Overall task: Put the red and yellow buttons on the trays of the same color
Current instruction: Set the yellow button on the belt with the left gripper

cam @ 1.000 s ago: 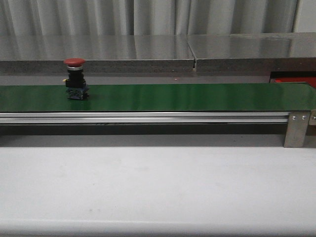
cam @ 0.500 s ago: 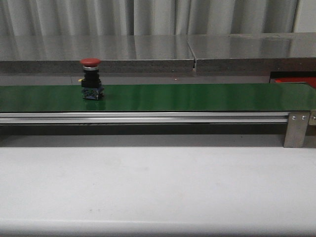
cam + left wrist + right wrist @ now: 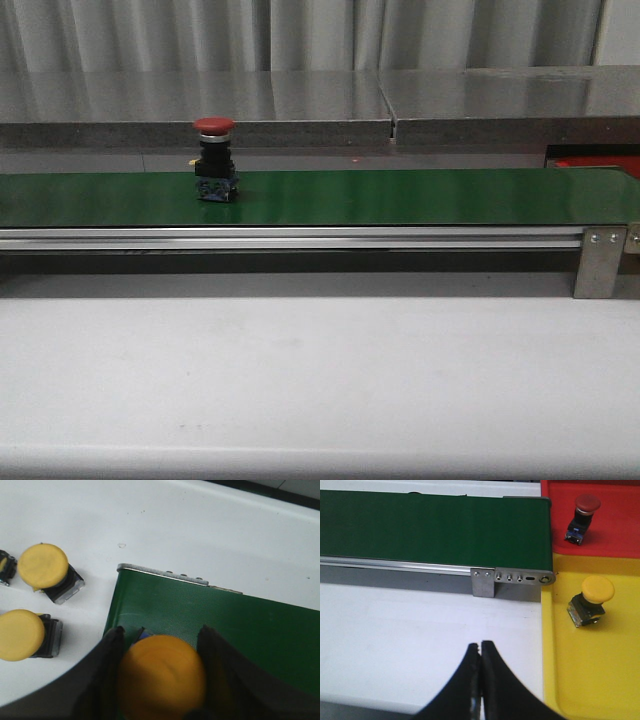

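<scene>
Corrugated grey wall behind, long green conveyor belt point(image 3: 400, 195) carrying an upright red mushroom-cap button point(image 3: 215, 160). Left gripper point(image 3: 160, 680) clamps a yellow-capped button point(image 3: 162, 675) over the belt's end: release it low and upright. Right gripper point(image 3: 480, 655), pinched empty, should wait beside the flat yellow tray point(image 3: 590, 680) and red tray point(image 3: 615, 525).

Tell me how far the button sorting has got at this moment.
Done: one red button lies on the red tray and one yellow button on the yellow tray. In hand: the left gripper holds a yellow button over the green belt. Left: a red button on the belt, two spare yellow buttons. The right gripper is shut, empty.
</scene>
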Robot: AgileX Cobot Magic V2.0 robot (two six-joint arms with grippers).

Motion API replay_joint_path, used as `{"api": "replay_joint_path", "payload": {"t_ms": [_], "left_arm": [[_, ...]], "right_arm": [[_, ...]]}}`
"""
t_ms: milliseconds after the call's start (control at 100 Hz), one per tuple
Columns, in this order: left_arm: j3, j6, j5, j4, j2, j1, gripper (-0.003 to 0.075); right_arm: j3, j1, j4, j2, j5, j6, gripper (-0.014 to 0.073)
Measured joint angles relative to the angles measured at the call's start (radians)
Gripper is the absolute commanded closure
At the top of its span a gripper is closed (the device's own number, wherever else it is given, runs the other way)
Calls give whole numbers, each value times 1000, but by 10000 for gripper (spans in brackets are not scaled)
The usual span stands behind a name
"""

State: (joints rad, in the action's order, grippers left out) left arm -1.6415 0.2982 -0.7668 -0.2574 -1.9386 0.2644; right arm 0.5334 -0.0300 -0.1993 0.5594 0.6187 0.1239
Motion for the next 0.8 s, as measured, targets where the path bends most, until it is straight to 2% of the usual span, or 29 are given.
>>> {"api": "replay_joint_path", "payload": {"t_ms": [140,210,280,430,520,580,800], "left_arm": [[0,0,-4,-10,-26,0,724],[0,0,-4,-11,-30,0,664],[0,0,-4,-11,-31,0,556],[0,0,-20,-19,-31,0,239],[0,0,-30,-23,-31,0,121],[0,0,-31,-27,-31,0,95],[0,0,-32,-27,-14,-19,96]], "right_arm": [[0,0,0,0,0,0,660],[0,0,0,0,0,0,660],[0,0,0,0,0,0,660],[0,0,0,0,0,0,660],[0,0,0,0,0,0,660],[0,0,0,0,0,0,660],[0,0,0,0,2,0,660]]}}
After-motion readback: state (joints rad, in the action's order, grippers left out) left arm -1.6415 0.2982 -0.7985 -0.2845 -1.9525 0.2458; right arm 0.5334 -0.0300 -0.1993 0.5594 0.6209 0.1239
